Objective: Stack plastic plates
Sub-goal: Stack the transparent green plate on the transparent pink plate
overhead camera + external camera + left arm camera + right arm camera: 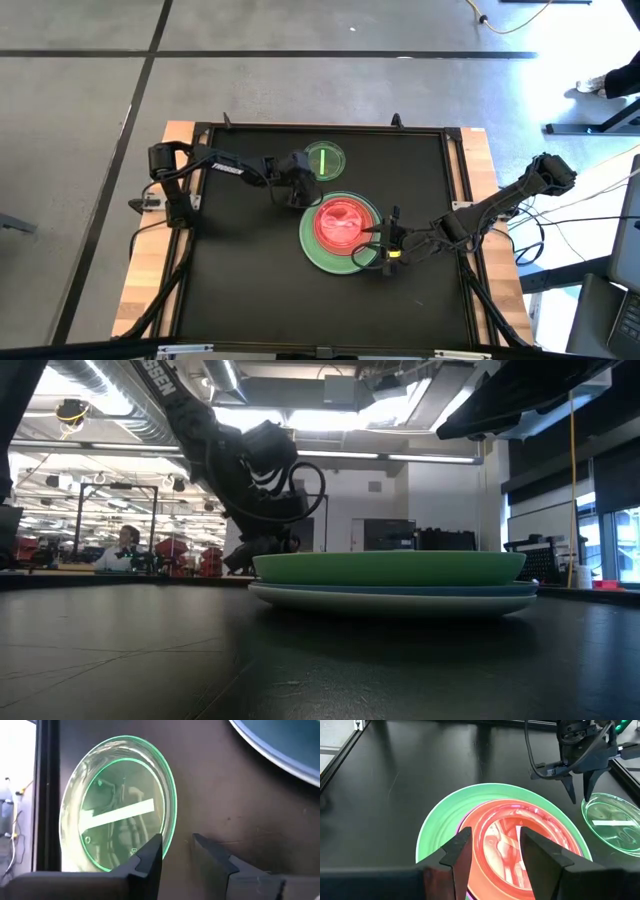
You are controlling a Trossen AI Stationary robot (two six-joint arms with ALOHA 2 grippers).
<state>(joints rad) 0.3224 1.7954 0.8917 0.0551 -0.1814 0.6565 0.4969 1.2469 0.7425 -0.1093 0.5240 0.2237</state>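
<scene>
Black worktop (250,290) on a wooden frame, concrete floor around it; a workshop hall with a seated person is seen beyond in the low view.

Stack (340,233) sits near the worktop's middle: a large green plate (440,827) with a red dish (515,840) uppermost, a magenta edge showing between them. In the low view a pale plate (390,598) lies under the green one. One green dish (324,159) with a white bar mark lies alone, just beyond the stack, apart from it.

Left gripper (175,852) hangs at the green dish's rim, jaws spread narrowly, nothing held. Right gripper (492,847) is over the near edge of the stack, jaws spread, empty.

Step judged in hand: pick-up of the green dish by the left gripper. One jaw should be brought under or outside the rim, the other inside, and the thin rim pinched squarely; the smooth plastic may slip or skid. The dish should then be centred over the red dish before release.

Contents: none seen in either dish.
</scene>
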